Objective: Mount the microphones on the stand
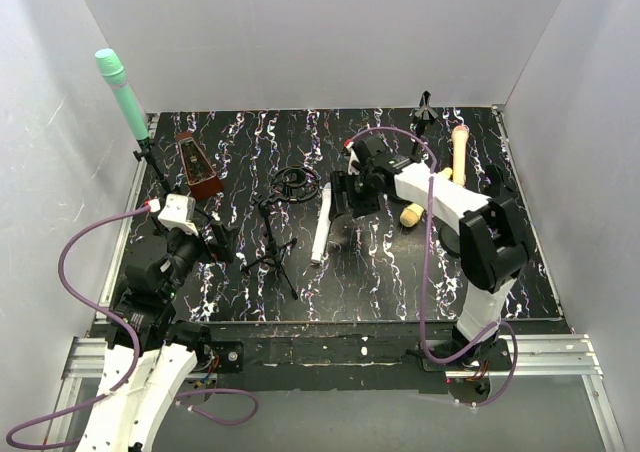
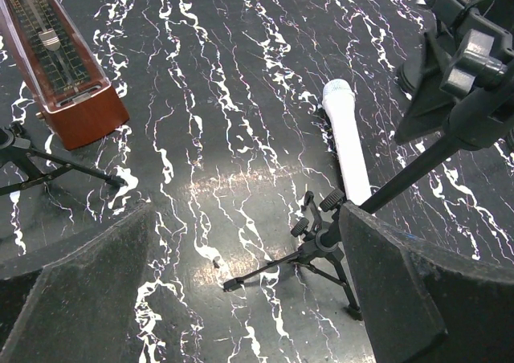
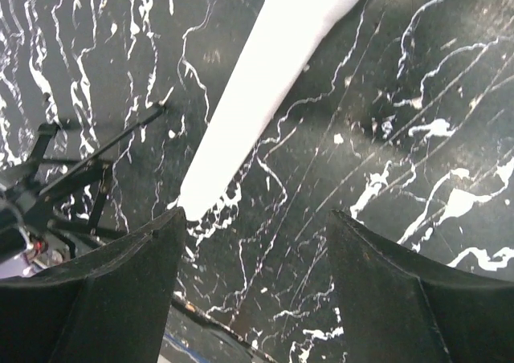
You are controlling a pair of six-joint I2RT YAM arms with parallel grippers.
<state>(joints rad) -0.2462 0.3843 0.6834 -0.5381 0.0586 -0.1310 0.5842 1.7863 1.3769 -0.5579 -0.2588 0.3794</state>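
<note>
R claw (image 3: pixel 257 218) is hovering low over the black white-veined bench (image 1: pixel 380 282), fingers spread, nothing between them. The white stick-shaped plastic mic w/ rounded head (image 3: pixel 265 82) is lying flat on the bench, its butt end sitting just ahead of the claw's L finger; can't tell if they're touching. In top view the white mic (image 1: pixel 321 227) is lying between R claw (image 1: pixel 340 197) and the black tripod stand (image 1: pixel 270 247), just beside the stand's legs.

L claw (image 2: pixel 245 218) is hanging wide open and holding nothing, looking at the stand (image 2: pixel 321 246) and the white mic (image 2: pixel 347 138).

Mint green mic (image 1: pixel 122 92) is sitting tilted in a stand clip at L rear. Peach-pink mic (image 1: pixel 460 152) is at R rear, and the yellow mic (image 1: pixel 412 213) is partly hiding behind R arm. Brown wooden metronome (image 1: pixel 200 167) is standing rear-left.
</note>
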